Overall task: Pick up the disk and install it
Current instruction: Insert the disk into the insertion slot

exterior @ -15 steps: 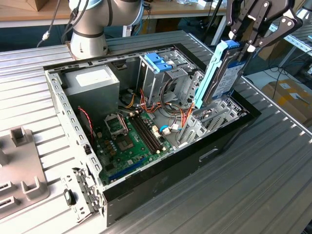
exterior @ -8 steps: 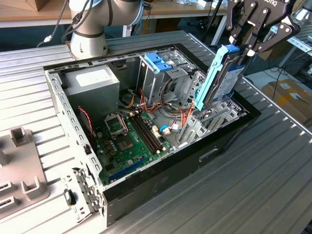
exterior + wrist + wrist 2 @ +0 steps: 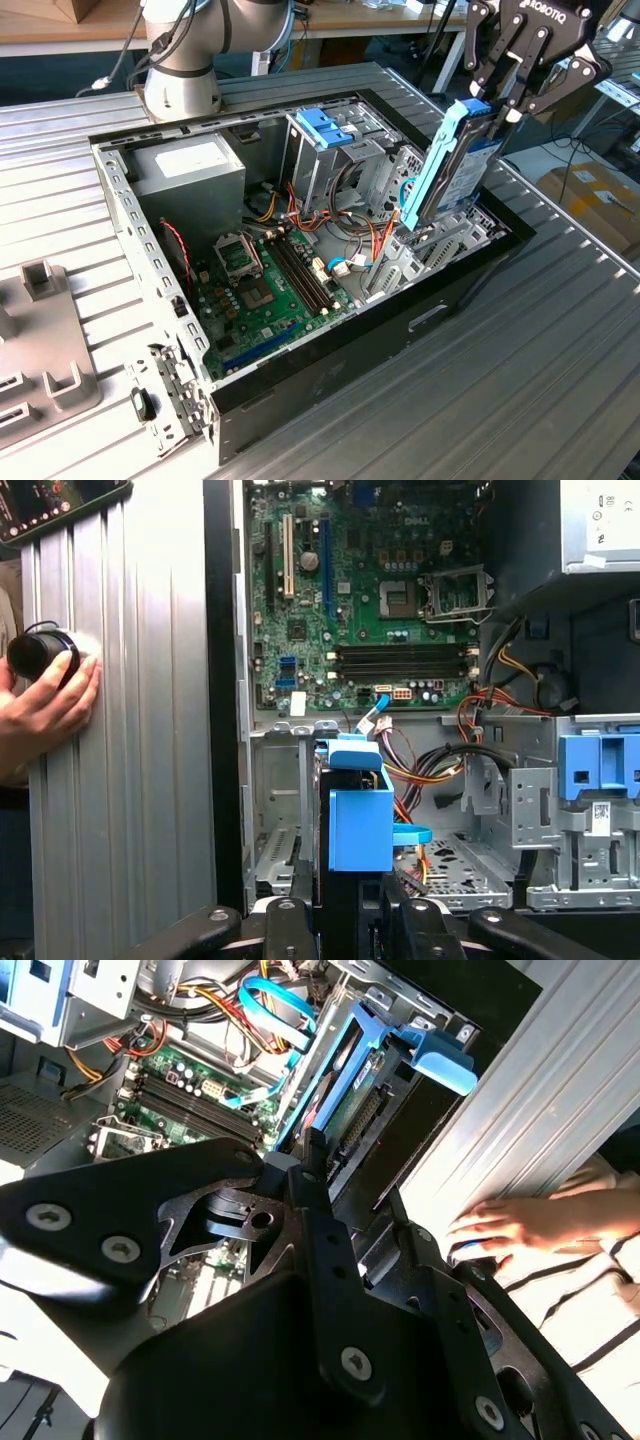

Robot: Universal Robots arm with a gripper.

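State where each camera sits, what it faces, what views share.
Exterior view: off-arm, looks into the computer case; arm and tool gripping the disk show.
First wrist view: on the arm, facing the motherboard; tool shows.
Second wrist view: on the arm, facing the disk; tool shows.
A person's hand shows in both wrist views.

Blue-railed disk, green motherboard

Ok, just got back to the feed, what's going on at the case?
The arm's hand is shut on the top of the disk, holding it tilted on edge with its lower end inside the open computer case, at the exterior view's right end. A person's hand rests on the table beside the case.
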